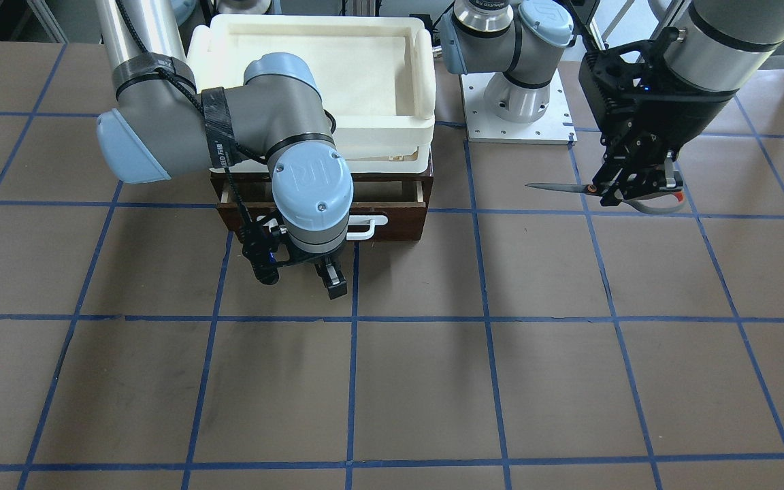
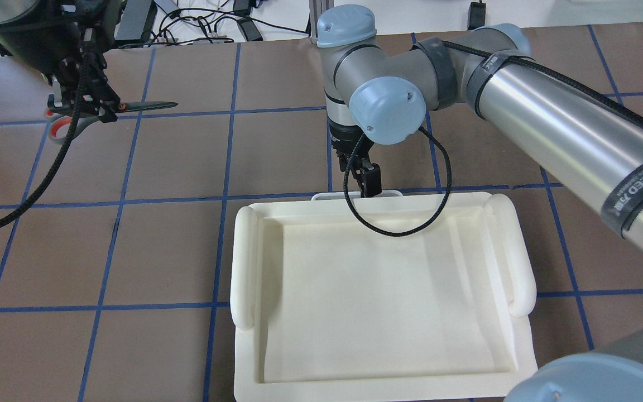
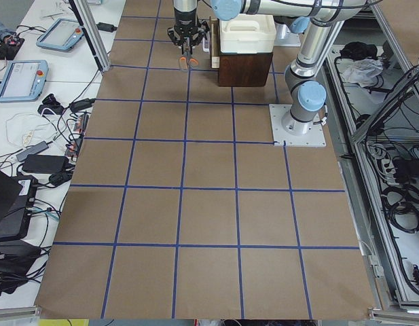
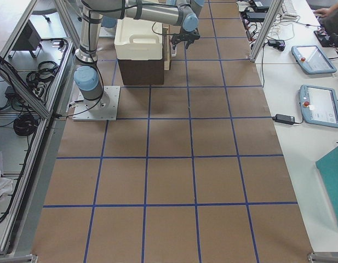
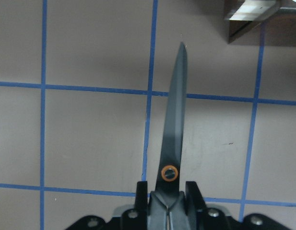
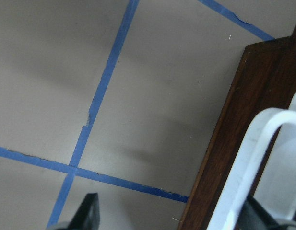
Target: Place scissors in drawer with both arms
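Above the table (image 5: 90, 134), left fingers (image 5: 192, 194) pinch the scissors (image 5: 175, 129) level.

A flat brown paper-covered tabletop (image 3: 209, 217) is carrying a grid of blue tape lines (image 3: 195, 187). In the left side view, a white workbench (image 3: 66, 68) is running along nine o'clock, holding grey-blue tablet pendants (image 3: 22, 80); a silver aluminium post (image 3: 89, 34) is standing at eleven o'clock.

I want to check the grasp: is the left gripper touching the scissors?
Touching. The left wrist view shows the left gripper with its fingers closed against both sides of the scissors, just behind the pivot.
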You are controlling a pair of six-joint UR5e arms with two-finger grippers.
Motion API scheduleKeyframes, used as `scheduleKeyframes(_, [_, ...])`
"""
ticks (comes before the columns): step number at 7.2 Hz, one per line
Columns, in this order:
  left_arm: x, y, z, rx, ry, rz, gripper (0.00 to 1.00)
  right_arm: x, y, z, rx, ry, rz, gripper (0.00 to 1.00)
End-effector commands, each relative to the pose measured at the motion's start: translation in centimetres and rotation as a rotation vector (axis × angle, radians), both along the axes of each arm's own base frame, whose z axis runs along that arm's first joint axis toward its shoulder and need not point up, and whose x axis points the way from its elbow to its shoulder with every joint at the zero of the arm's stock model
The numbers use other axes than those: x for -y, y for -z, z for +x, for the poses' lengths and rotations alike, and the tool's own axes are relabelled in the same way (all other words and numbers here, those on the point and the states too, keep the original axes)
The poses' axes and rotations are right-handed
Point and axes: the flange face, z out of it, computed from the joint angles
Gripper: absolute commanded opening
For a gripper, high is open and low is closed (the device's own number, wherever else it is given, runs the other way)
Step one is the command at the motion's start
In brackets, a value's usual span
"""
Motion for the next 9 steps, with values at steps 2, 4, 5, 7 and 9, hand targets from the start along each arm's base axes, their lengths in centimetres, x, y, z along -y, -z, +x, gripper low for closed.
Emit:
scheduleKeyframes(2, [-0.9, 0.9, -4.0, 0.007, -0.026, 0.023, 0.0, 1.0, -1.1, 0.1, 0.006, -0.007, -0.041, 1.0])
scheduleKeyframes(4, [-0.8, 1.4, -4.5, 0.007, -0.015, 0.029, 0.0, 1.2, -1.4, 0.1, 0.001, -0.023, -0.05, 1.0])
scheduleKeyframes(5, [-0.7, 1.5, -4.5, 0.007, -0.013, 0.034, 0.0, 1.2, -1.4, 0.1, 0.005, -0.038, -0.05, 1.0])
scheduleKeyframes(7, [-0.9, 1.7, -4.4, 0.014, -0.015, 0.035, 0.0, 1.3, -1.0, 0.1, 0.005, -0.044, -0.045, 1.0])
scheduleKeyframes(9, [-0.9, 1.6, -4.3, 0.036, -0.008, 0.033, 0.0, 1.7, -1.0, 0.2, 0.011, -0.044, -0.063, 1.0])
